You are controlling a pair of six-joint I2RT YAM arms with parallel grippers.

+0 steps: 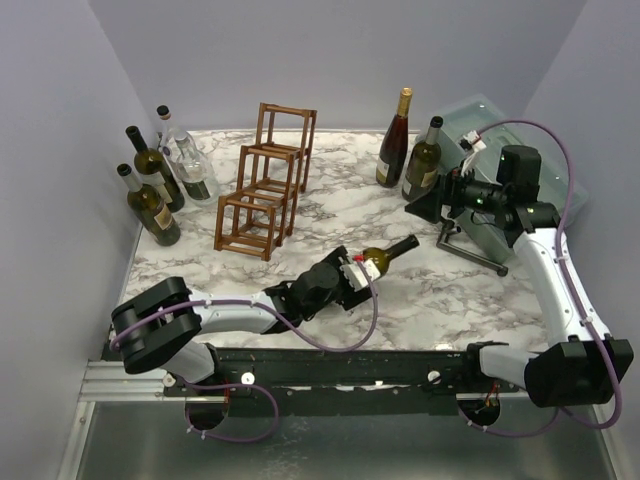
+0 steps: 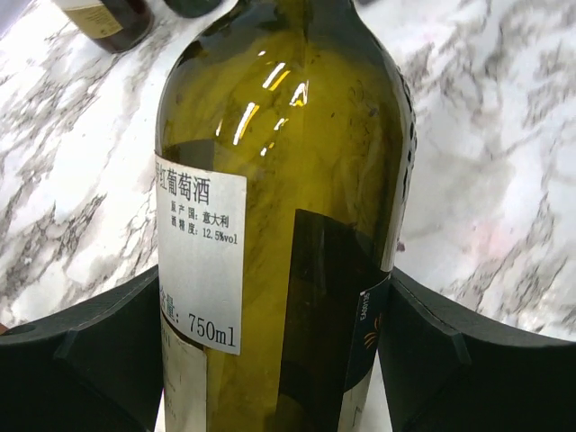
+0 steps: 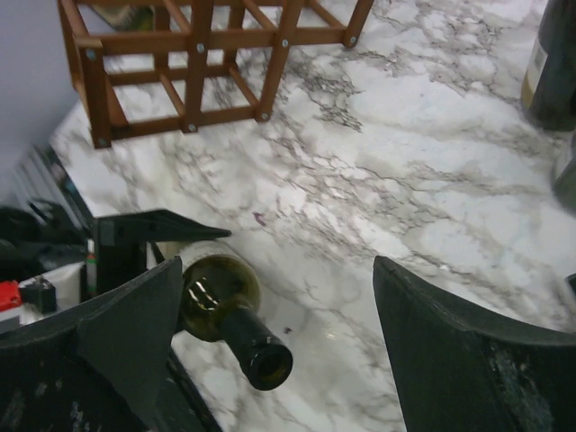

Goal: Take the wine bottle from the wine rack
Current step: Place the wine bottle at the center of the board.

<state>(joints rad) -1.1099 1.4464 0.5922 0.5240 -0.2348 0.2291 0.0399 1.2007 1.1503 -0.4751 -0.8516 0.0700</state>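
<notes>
Left wrist view: held snug round its fat middle by the left gripper (image 1: pixel 350 272), pressed on both sides, to hold the green wine bottle (image 2: pixel 288 180) up for the right gripper to take. Up off the table, already out of the wine rack (image 1: pixel 265 185), just in front. Farther off, right gripper (image 1: pixel 428 205) spread wide, holding nothing.
</notes>
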